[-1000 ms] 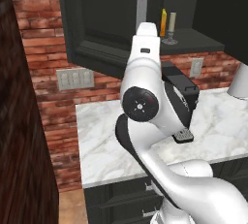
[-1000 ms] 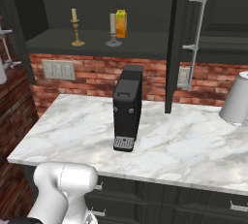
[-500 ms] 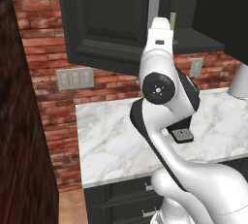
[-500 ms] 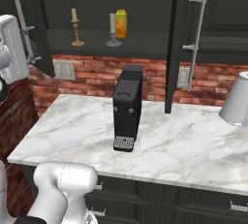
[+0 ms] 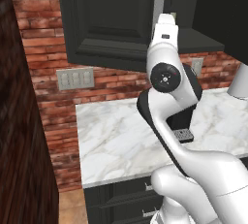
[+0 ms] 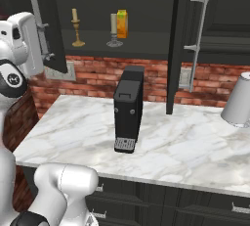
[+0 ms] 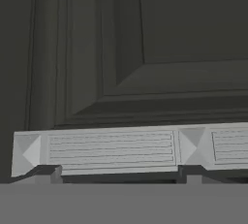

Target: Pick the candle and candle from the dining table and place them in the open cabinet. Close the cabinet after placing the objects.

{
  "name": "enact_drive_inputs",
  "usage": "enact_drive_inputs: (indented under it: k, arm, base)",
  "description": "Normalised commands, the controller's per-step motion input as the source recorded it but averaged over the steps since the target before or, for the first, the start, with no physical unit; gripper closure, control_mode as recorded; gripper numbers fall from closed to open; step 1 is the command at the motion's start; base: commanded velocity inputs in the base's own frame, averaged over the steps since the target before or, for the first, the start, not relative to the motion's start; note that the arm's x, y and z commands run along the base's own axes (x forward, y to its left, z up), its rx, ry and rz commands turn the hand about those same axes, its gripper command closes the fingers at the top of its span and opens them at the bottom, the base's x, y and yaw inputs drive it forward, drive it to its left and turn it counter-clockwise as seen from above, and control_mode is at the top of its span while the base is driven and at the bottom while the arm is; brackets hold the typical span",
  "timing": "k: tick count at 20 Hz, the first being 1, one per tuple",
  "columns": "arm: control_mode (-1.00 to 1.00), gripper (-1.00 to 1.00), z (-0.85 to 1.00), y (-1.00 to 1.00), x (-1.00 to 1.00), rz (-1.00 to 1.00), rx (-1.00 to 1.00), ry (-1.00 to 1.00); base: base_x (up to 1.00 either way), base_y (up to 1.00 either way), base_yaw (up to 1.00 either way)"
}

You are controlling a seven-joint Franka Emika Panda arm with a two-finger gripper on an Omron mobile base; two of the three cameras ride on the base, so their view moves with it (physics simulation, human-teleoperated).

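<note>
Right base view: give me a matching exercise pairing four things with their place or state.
Things:
1. brass-gold candle holder
2. grey-silver candle holder
3. black box-shaped appliance
4. left black panelled cabinet door

Places or states:
A. upright on the white marble worktop
B. swung open, the white robot arm beside it
C. on the dark cabinet shelf, furthest left
D. on the shelf, beside the amber-orange carton

Pairs: 1-C, 2-D, 3-A, 4-B

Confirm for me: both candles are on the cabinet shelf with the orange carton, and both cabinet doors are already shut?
Not quite. Both candles and the orange carton are on the cabinet shelf, but the doors are open; the right base view shows it.
</note>
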Motion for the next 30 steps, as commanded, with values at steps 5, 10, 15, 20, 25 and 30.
enact_drive_inputs:
  k: [5,10,15,20,25,30]
  arm:
    - [-1.0,-1.0,0.0,0.0,0.35,0.0,0.0,0.0]
    - [-1.0,-1.0,0.0,0.0,0.36,0.0,0.0,0.0]
    - [-1.0,-1.0,0.0,0.0,0.34,0.0,0.0,0.0]
    - [-1.0,-1.0,0.0,0.0,0.4,0.0,0.0,0.0]
    - [-1.0,-1.0,0.0,0.0,0.42,0.0,0.0,0.0]
    - [-1.0,-1.0,0.0,0.0,0.42,0.0,0.0,0.0]
  base:
    - [0.0,0.0,0.0]
    - [0.0,0.0,0.0]
    - [0.0,0.0,0.0]
    - [0.0,0.0,0.0]
    - [0.0,0.0,0.0]
    - [0.0,0.0,0.0]
